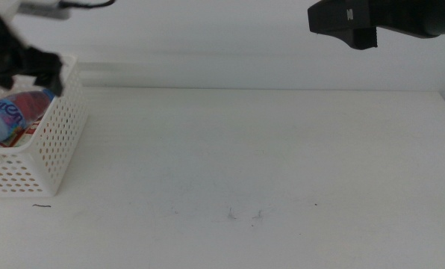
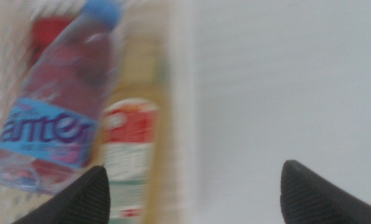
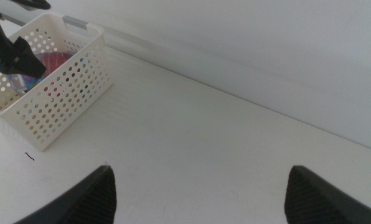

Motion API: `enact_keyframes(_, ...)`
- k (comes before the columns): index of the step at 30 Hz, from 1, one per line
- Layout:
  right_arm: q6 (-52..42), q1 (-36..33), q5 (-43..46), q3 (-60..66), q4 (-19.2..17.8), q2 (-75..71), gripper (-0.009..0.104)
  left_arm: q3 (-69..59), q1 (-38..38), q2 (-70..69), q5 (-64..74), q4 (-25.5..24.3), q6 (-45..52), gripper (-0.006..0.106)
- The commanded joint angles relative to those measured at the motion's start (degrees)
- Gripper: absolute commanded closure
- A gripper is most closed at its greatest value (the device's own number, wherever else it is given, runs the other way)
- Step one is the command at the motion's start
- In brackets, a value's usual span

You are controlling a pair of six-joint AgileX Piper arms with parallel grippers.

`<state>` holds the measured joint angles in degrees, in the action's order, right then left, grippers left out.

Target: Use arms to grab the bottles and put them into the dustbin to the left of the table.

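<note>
- Left gripper [image 1: 37,69] hangs over the dustbin [image 1: 58,142], jaws spread wide and empty
- Just below it lie the water bottle [image 2: 51,118], yellow-liquid bottle [image 2: 132,155] and red can [image 2: 47,31]
- Right gripper [image 3: 198,196] – agape, empty – is high above the table [image 1: 267,164], well apart from the dustbin

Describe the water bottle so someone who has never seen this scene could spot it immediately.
Find the white perforated dustbin at the table's left edge, under the left gripper. The water bottle lies inside it, topmost. Unlike the yellow-liquid bottle beside it, it is clear with a blue cap and blue label.
</note>
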<state>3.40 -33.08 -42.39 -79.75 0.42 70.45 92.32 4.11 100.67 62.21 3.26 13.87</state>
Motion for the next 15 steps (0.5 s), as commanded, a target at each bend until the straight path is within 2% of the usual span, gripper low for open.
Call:
enact_keyframes(1,-0.36,0.46,0.33,0.12,-0.10,-0.38,0.009,-3.75,-4.57,-6.73,-2.37,1.68,-0.53,0.007)
enact_keyframes(5,-0.36,0.46,0.33,0.12,-0.10,-0.38,0.009,-11.59,-14.48,-18.01,-9.46,-0.54,-3.80,0.007)
enact_keyframes(8,-0.36,0.46,0.33,0.12,-0.10,-0.38,0.009,-17.00,-19.18,-26.76,-13.80,-3.26,-6.19,0.007)
enact_keyframes(12,-0.36,0.46,0.33,0.12,-0.10,-0.38,0.009,-21.62,-21.42,-34.91,-19.79,-3.75,-6.43,0.007)
enact_keyframes(15,-0.36,0.46,0.33,0.12,-0.10,-0.38,0.009,-23.06,-21.32,-38.56,-19.26,-3.75,-9.19,0.007)
